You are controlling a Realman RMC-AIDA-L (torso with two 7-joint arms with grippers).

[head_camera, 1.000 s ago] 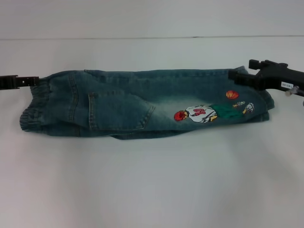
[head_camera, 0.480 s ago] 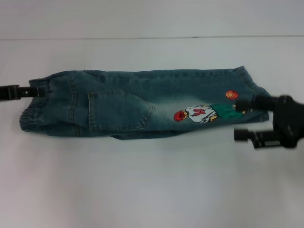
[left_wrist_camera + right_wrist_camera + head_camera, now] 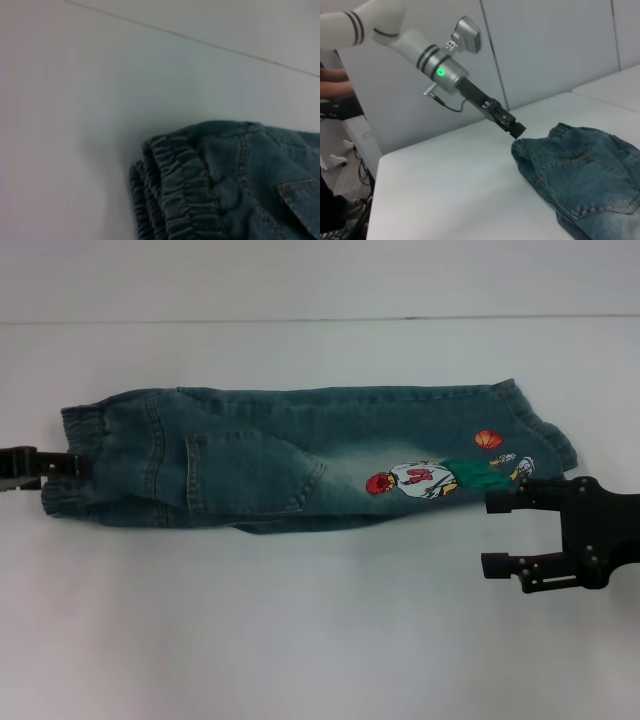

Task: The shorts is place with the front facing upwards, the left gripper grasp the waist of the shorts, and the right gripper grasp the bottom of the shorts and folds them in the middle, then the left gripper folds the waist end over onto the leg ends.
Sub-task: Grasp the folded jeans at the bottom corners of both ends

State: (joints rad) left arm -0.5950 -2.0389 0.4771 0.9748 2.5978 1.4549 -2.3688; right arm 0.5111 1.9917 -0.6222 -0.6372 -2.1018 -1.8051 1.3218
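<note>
The shorts (image 3: 300, 455) lie folded lengthwise across the table, pocket and basketball-player embroidery (image 3: 415, 480) facing up. The gathered waist (image 3: 70, 475) is at the left and the leg ends (image 3: 540, 440) are at the right. My left gripper (image 3: 80, 466) reaches in from the left edge and hovers above the middle of the waist band. The left wrist view shows the ruffled waist (image 3: 175, 190) close up. My right gripper (image 3: 495, 533) is open, just in front of the leg ends' near corner and holding nothing. The right wrist view shows the left gripper (image 3: 516, 131) tip at the waist (image 3: 535, 145).
The white table (image 3: 300, 640) runs wide in front of the shorts, and its far edge (image 3: 300, 319) lies behind them. In the right wrist view grey wall panels (image 3: 545, 45) stand behind the table and another table corner (image 3: 620, 85) shows at the right.
My right gripper left the far corner of the leg ends, swung to the near side and now stands open off the cloth. My left gripper moved above the waist from its far corner toward the middle.
</note>
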